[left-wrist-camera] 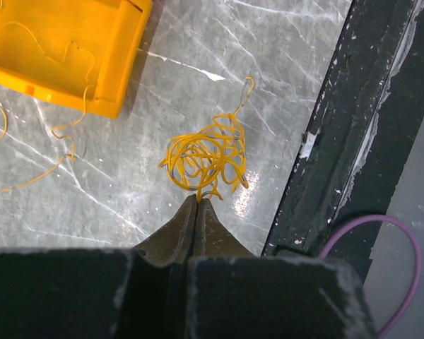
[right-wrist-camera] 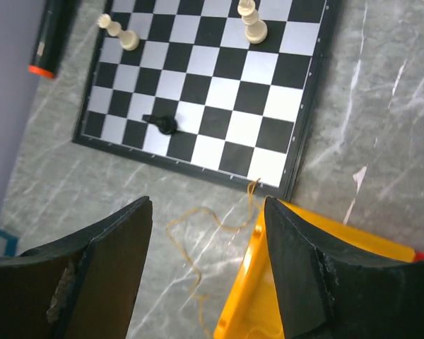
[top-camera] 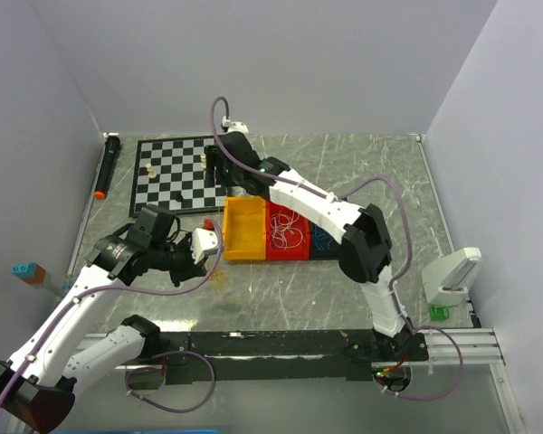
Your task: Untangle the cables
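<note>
Three bins stand side by side: a yellow plastic bin [left-wrist-camera: 56, 83], a red plastic bin [top-camera: 290, 256] holding curly white cables [top-camera: 285, 231], and a dark bin [top-camera: 326, 254] with a thin blue cable [top-camera: 319, 238]. One balled tangle of yellow-tan cable [left-wrist-camera: 206, 157] hangs from the left gripper's tips above the grey marble table [left-wrist-camera: 283, 56], bare stone beneath it and the black front rail [left-wrist-camera: 339, 127] near. A looser yellow strand [left-wrist-camera: 30, 180] trails off the yellow bin. The left gripper [left-wrist-camera: 199, 203] is closed tight, its tips at the tangle's edge. The right gripper [right-wrist-camera: 206, 206] gapes wide and empty over the corner of one black-and-white chessboard [right-wrist-camera: 198, 85].
</note>
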Available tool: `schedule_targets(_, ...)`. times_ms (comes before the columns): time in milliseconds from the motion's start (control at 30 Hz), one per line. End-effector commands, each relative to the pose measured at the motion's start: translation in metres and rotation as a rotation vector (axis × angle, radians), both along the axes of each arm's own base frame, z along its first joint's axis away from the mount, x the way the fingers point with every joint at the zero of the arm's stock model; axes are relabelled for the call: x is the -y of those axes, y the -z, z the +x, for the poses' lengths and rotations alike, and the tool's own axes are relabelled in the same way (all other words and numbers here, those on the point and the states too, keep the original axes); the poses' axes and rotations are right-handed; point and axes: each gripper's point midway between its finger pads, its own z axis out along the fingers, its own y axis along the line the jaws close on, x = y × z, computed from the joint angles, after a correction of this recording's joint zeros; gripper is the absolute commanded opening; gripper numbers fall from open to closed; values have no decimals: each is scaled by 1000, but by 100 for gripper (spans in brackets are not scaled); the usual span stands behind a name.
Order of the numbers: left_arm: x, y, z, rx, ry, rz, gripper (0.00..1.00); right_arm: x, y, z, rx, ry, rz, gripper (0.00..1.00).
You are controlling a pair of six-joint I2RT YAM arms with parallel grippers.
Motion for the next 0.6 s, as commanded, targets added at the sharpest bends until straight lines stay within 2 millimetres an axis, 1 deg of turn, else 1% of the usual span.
schedule_targets(0,-8,-1,-2,34,-1,15,1,-3,38,11,-21,-32,-110,71)
schedule_targets(67,-11,9,-5,20,-4,33,1,-4,56,11,-28,-46,-126,70)
schedule_targets(167,-15,10,-7,28,-1,41,1,-6,76,12,-21,-75,-156,69)
schedule_targets(233,-17,13,-7,46,8,46,3,-5,79,12,-6,-94,-172,69)
schedule_targets(333,-23,25,1,98,-11,77,11,2,68,13,19,-94,-160,70)
schedule_targets(367,-23,28,-3,86,9,81,18,4,59,11,31,-93,-137,70)
schedule_targets(400,-21,27,-4,82,31,77,30,9,50,10,40,-83,-119,70)
schedule_targets(433,-19,26,-5,72,48,73,43,15,46,10,45,-73,-105,71)
schedule_targets(467,-15,24,-4,72,72,61,59,21,35,10,60,-59,-79,71)
schedule_targets(500,-11,21,-1,66,88,55,64,27,29,8,66,-52,-65,71)
schedule_targets(567,0,15,9,59,106,48,66,37,6,2,104,-41,-23,72)
